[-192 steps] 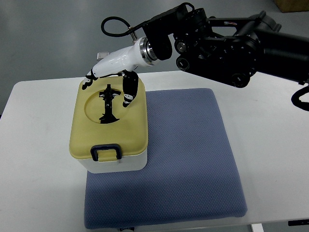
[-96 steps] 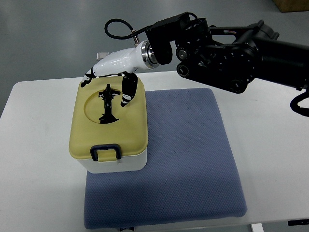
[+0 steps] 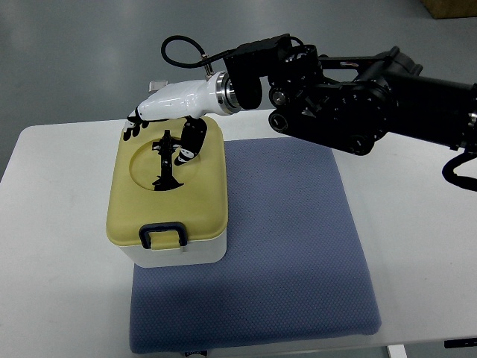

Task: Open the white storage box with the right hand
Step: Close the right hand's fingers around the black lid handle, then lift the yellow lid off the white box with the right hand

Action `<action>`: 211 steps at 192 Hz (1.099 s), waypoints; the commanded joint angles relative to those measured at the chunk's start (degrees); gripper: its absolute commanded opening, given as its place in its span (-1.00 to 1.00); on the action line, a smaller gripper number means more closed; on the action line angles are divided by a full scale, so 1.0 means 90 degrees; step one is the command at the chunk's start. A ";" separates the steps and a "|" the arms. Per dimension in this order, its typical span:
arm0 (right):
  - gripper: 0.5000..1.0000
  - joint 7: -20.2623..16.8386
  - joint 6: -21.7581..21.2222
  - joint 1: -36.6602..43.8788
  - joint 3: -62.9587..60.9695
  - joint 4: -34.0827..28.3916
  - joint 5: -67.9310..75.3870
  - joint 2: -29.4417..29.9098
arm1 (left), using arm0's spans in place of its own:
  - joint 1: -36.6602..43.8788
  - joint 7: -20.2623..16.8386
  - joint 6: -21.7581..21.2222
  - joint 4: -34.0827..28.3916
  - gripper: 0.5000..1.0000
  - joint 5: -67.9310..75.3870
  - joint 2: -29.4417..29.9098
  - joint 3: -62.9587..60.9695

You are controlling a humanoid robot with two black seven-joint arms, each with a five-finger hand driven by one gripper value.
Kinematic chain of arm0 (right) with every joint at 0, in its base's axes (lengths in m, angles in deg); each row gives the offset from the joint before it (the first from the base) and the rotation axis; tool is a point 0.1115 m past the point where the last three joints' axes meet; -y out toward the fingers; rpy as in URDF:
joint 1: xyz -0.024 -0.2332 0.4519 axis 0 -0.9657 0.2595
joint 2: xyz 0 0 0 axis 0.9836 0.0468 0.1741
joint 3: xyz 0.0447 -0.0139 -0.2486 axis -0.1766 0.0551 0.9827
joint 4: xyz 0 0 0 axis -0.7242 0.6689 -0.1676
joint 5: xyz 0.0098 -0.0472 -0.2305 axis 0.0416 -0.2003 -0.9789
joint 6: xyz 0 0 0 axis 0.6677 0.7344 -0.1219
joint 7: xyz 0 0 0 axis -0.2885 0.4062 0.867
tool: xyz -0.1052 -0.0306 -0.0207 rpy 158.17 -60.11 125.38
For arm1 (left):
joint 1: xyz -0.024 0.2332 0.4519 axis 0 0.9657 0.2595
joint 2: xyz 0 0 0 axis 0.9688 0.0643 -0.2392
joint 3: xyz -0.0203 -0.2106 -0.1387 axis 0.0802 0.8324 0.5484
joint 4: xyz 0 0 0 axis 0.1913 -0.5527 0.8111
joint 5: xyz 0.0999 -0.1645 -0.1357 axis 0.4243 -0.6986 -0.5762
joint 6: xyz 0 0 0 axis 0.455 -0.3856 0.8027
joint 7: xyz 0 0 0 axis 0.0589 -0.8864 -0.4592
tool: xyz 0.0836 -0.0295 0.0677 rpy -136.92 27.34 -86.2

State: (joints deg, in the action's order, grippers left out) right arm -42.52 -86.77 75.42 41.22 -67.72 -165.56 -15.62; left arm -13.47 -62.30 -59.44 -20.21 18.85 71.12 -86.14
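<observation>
Nearest the camera, a blue-grey padded mat lies on the white bench, reaching to the bench's near edge; it probably cushions the work and keeps things from sliding. The white storage box stands on the mat's left side, overhanging the mat's left edge, its pale yellow lid shut. A dark latch sits at the middle of the lid's near edge, facing the camera, so the hinge is likely on the far side. In a round hollow on top lies a black folding handle, laid flat.

Over the lid's far edge hovers the right hand, white-shelled with dark fingertips, its arm entering from the right edge of the picture. The fingers are loosely spread and curved downward, the thumb against the handle as the hand closes on it. That pose suits closing on the handle, yet the latch at the near edge looks undone by nobody yet.

The left hand is not seen.
</observation>
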 commanded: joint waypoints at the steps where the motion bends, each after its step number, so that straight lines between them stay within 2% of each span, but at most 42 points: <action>1: -0.75 -0.0008 0.0012 0.0007 0.0001 0.0000 0.0000 0.0003 | 0.0001 0.0000 0.0000 -0.0008 1.00 0.0000 0.0000 -0.0001; 2: -0.75 -0.0008 0.0012 0.0007 0.0001 0.0000 0.0000 0.0003 | 0.0001 0.0000 0.0000 -0.0008 1.00 0.0000 0.0000 -0.0001; 7: -1.00 -0.0008 0.0022 0.0007 0.0001 0.0000 0.0000 0.0003 | 0.0001 0.0000 0.0000 -0.0008 1.00 0.0000 0.0000 -0.0001; 84: -1.00 -0.0018 0.0149 0.0086 -0.0008 -0.0010 0.0029 -0.0007 | 0.0001 0.0000 0.0000 -0.0008 1.00 0.0000 0.0000 -0.0001; 135: -1.00 0.0001 0.0012 0.0457 -0.0116 -0.0068 0.0156 -0.0124 | 0.0001 0.0000 -0.0010 -0.0008 1.00 0.0000 0.0000 -0.0001; 177: -1.00 0.0021 -0.0407 0.0818 -0.0389 -0.0176 0.0283 -0.0368 | 0.0001 0.0000 -0.0020 -0.0008 1.00 0.0000 0.0000 0.0009; 211: -1.00 0.0041 -0.0993 0.0945 -0.0467 -0.0312 0.0283 -0.0876 | 0.0001 0.0000 -0.0020 -0.0008 1.00 0.0000 0.0000 -0.0001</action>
State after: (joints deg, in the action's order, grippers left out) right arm -42.25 -93.00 83.38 37.24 -69.69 -163.04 -20.77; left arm -13.45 -62.30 -59.63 -20.28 18.85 71.12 -86.10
